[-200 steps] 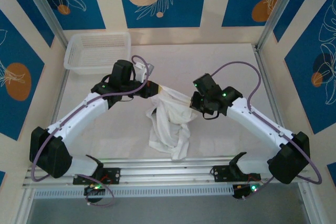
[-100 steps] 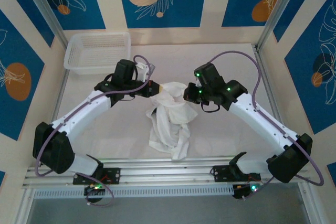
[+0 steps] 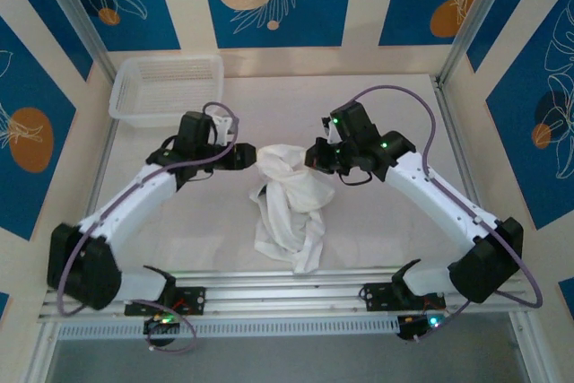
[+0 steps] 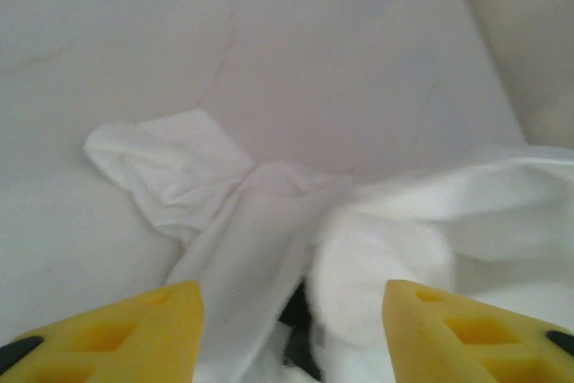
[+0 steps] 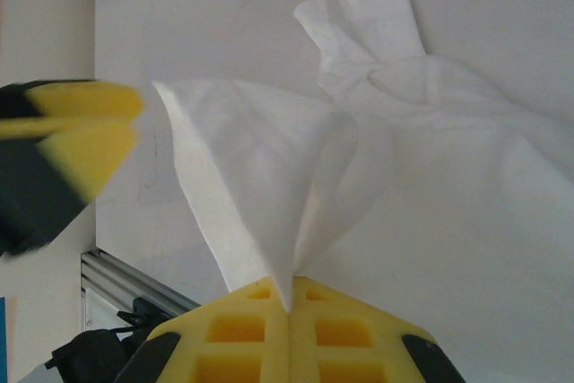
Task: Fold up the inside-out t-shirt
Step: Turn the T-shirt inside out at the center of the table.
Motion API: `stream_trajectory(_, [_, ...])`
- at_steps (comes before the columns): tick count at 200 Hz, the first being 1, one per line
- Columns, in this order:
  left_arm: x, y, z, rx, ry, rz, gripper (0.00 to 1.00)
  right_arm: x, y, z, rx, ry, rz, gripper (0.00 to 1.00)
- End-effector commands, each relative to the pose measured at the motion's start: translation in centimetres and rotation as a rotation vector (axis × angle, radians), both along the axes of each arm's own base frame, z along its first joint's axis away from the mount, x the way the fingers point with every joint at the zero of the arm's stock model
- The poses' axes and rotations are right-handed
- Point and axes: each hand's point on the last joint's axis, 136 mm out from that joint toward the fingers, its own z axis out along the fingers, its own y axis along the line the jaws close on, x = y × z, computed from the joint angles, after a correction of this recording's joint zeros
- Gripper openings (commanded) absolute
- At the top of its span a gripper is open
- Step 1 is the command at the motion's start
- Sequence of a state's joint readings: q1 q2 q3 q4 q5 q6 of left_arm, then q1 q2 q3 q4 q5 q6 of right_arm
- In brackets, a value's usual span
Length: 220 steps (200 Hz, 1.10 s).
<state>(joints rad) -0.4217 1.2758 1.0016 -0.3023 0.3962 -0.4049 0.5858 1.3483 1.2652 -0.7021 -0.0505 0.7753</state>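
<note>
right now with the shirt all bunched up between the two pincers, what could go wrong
1. The right pincer grips only a thin fold of the t-shirt; a pull may slip it free.
2. The left pincer stands open at bunched cloth; closing there could catch several layers and probably deepen the crumple.
3. Both pincers sit close together at the shirt's far end, so they might bump.

Overhead camera looks down; close wrist cameras share the t-shirt [image 3: 285, 204].

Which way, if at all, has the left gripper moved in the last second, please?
Yes: the left gripper slid leftward, its wrist now below the basket's middle.
</note>
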Motion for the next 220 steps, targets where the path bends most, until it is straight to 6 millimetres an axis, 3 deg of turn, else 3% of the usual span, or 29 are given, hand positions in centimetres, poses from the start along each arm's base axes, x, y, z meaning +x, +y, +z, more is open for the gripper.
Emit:
stream_trajectory(1, [-3.0,-1.4,6.5,-0.127,-0.241,-0.114,0.59,0.4,1.0,0.4,0.026,0.018,0.038,0.02])
stream_trajectory(11, [-4.5,-2.3,8.0,-0.179,-0.304,-0.165,0.6,0.5,1.1,0.2,0.028,0.035,0.039,0.02])
stream_trajectory(28, [-7.2,-4.6,9.2,-0.217,-0.383,-0.289,0.53,0.5,1.4,0.0,0.04,0.057,0.045,0.02])
stream_trajectory(48, [-8.6,-7.1,7.7,-0.175,-0.378,-0.406,0.39,0.5,1.5,-0.1,0.054,0.073,0.047,0.02])
stream_trajectory(62, [-8.1,-8.3,5.9,-0.147,-0.351,-0.44,0.32,0.5,1.7,0.2,0.066,0.074,0.052,0.02])
stream_trajectory(81, [-6.9,-9.2,3.9,-0.115,-0.334,-0.449,0.31,0.4,2.0,0.6,0.079,0.08,0.065,0.02])
stream_trajectory(124, [-5.4,-10.5,2.5,-0.081,-0.346,-0.479,0.41,0.1,2.3,0.7,0.095,0.1,0.082,0.03])
stream_trajectory(162, [-5.4,-11.1,1.8,-0.095,-0.318,-0.499,0.4,-0.1,2.8,0.7,0.101,0.111,0.099,0.03])
stream_trajectory(199, [-4.5,-11.1,1.5,-0.072,-0.309,-0.469,0.24,-0.1,3.1,0.7,0.1,0.12,0.109,0.05])
stream_trajectory(220, [-4.4,-11.1,1.9,-0.082,-0.313,-0.46,0.0,-0.1,2.6,0.5,0.083,0.115,0.098,0.11])
